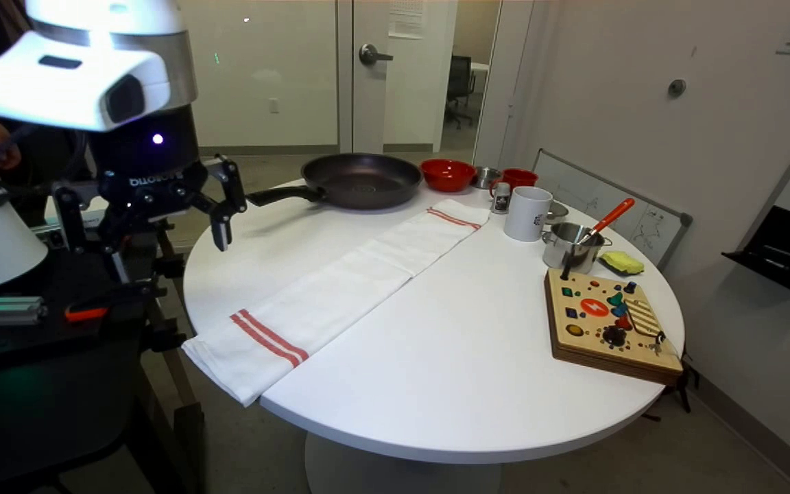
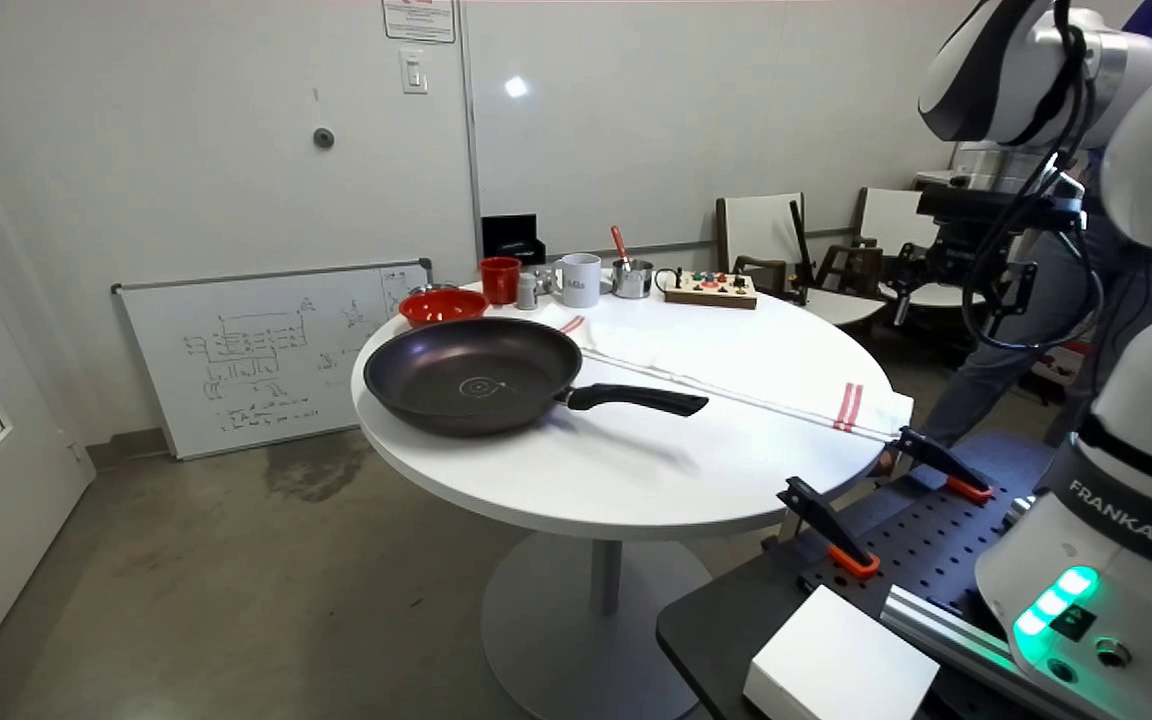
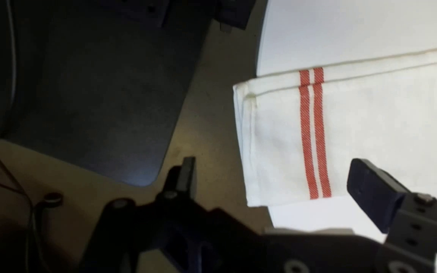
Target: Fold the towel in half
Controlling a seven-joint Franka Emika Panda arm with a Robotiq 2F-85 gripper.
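Wrist view: the towel (image 3: pixel 355 125), white with two red stripes, lies on a white table (image 3: pixel 317 34), its short end reaching past the curved edge above the floor (image 3: pixel 207 129). A dark worktop (image 3: pixel 108 98) stands apart from the table. The gripper (image 3: pixel 279 180) has its fingers (image 3: pixel 372 193) spread wide and holds nothing; the striped end shows beneath and between them. The cloth's layers along one long edge read plainest here.

In an exterior view, the table proves round, and the towel crosses it as a long strip with a pair of stripes near each end. Behind is a door (image 1: pixel 367 96) with a lever handle, and past it a chair (image 1: pixel 460 79). Shown from this angle alone is a yellow-green item (image 1: pixel 621 262), sponge or cloth, near a steel pot (image 1: pixel 559 254). A wooden panel (image 1: pixel 594 326) carries knobs and a red disc with a white lightning bolt. The mark on the white mug (image 1: pixel 524 216) is too small to read; upside-down lettering on the gripper looks like ROBOTIQ.

In an exterior view, a frying pan (image 2: pixel 476 370) sits nearer the camera than the towel. Shown here and not elsewhere are a white box (image 2: pixel 841 655) and a large posted notice (image 2: pixel 419 20), its print illegible. A leaning whiteboard (image 2: pixel 276 360) bears handwriting and diagrams, too small to make out. The robot base (image 2: pixel 1146 590) reads FRANKA EMI before the picture's edge cuts the lettering; behind it stands a person (image 2: pixel 1001 375) in jeans.
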